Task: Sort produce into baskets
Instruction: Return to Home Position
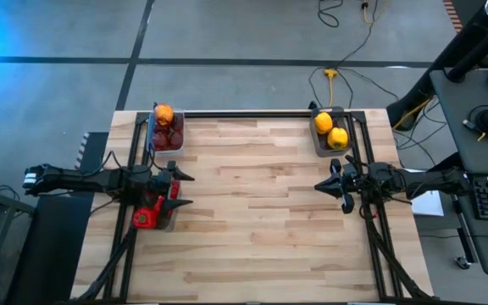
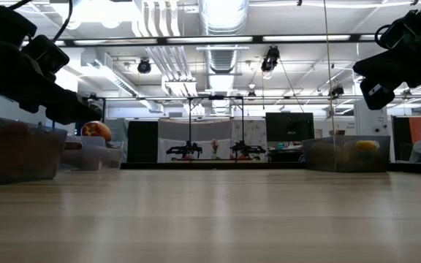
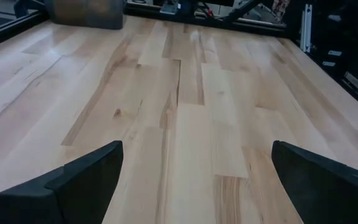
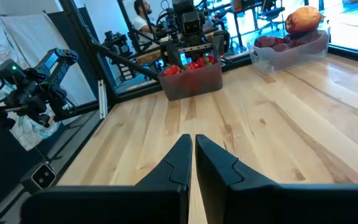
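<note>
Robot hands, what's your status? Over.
Left hand open, empty, by the small dark bin of red toy peppers. Right hand shut, empty, near the grey plastic bin of round yellow toy fruits. Nothing loose between them.

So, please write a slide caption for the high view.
Produce sorted in three bins; left gripper open, right gripper shut.

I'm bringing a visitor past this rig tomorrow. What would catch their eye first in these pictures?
Colour first: yellow produce in the far-right bin, maroon fruit under an orange-red piece in the clear far-left bin, red peppers in a grey bin by the left gripper. That gripper is open; the right gripper, shut, faces it across the wooden table.
</note>
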